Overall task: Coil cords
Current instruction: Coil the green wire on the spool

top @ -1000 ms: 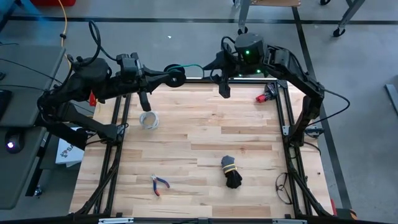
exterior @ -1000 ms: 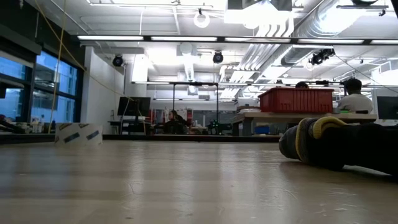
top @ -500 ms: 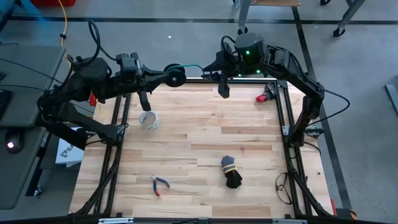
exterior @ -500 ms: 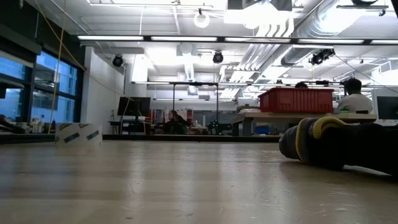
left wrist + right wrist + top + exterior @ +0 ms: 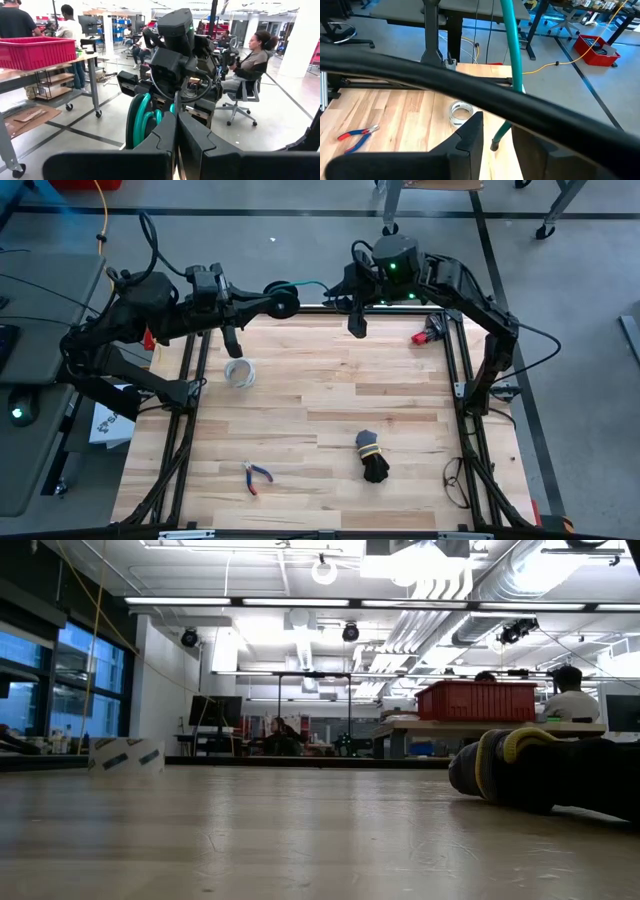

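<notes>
The dark-green cord is wound into a small coil (image 5: 284, 300) that is held in the air over the table's far edge. In the left wrist view its green loops (image 5: 142, 120) stand upright. My left gripper (image 5: 283, 304) is shut on the coil. A thin green tail (image 5: 312, 286) runs from the coil to my right gripper (image 5: 357, 323), which points down and toward the table's left. In the right wrist view the tail (image 5: 512, 60) runs in between the parted fingers of my right gripper (image 5: 496, 122), and its end (image 5: 494, 145) lies there. My left gripper pinches several loops of the coil (image 5: 161, 118) between its two fingers, at the side of the coil nearest the gripper. The fingers come in level from the table's left. The coil is lifted clear and stands on edge. My right gripper has the tail's end between its fingers, in a gap wider than the cord. I cannot tell whether a finger touches it.
A pale ring (image 5: 238, 372) lies at the far left of the table. Red-handled pliers (image 5: 256, 476) lie near the front left. A black cord bundle with a yellow tie (image 5: 372, 458) lies near the front middle. A red object (image 5: 430, 332) sits at the far right edge.
My right gripper has edged toward the table's left, closer to the coil. The coil and my left gripper have stayed in place.
</notes>
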{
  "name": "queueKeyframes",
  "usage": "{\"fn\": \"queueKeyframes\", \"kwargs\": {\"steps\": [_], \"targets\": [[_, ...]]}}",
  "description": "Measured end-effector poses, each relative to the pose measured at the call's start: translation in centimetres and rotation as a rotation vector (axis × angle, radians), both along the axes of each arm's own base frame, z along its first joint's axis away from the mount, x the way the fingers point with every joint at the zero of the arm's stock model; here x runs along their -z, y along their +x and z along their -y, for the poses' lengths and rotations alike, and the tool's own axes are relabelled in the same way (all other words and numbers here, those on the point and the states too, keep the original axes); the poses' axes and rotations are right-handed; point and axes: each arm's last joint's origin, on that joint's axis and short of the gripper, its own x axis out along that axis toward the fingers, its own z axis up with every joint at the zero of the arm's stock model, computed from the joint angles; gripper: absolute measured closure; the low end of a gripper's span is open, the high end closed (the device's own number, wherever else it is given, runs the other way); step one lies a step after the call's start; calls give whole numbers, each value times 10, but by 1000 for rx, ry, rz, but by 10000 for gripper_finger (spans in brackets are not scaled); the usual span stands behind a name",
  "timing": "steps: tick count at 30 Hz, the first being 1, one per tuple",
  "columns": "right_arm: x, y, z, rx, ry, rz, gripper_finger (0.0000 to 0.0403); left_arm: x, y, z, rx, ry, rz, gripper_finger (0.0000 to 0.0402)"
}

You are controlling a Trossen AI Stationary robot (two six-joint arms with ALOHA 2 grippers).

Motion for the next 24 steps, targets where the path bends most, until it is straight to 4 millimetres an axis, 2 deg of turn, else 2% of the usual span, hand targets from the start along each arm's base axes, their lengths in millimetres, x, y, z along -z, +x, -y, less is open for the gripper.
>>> {"fn": "queueKeyframes", "kwargs": {"steps": [9, 18, 24], "targets": [[0, -2, 0, 19, -31, -12, 332, 2, 0, 0, 1, 1, -17, 394], [-3, -7, -1, 25, -41, -10, 336, 1, 0, 0, 1, 2, -15, 394], [-3, -7, -1, 29, -35, -9, 357, 1, 0, 0, 1, 1, -14, 394]]}}
